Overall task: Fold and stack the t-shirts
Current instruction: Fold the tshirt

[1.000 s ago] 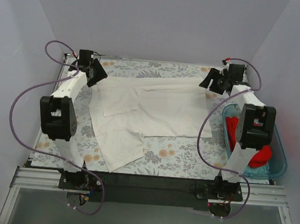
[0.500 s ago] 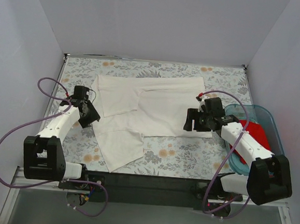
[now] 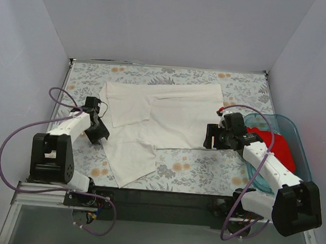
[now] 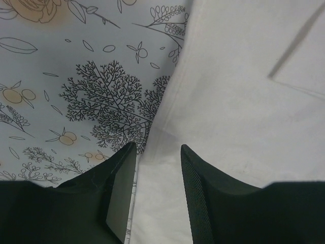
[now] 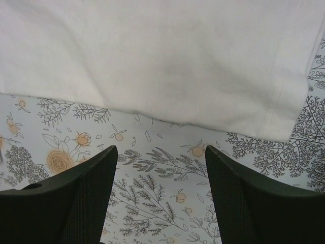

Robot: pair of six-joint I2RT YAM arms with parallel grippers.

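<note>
One white cloth t-shirt is spread, partly folded, on the floral-printed tablecloth enclosed by grey walls; a red t-shirt is heaped in a translucent blue plastic tub. Left gripper and right gripper are held parted at the white edges.

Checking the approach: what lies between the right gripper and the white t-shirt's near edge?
Only bare floral table cover. The right wrist view shows the right gripper open, just short of the white t-shirt, with nothing else between them.
</note>
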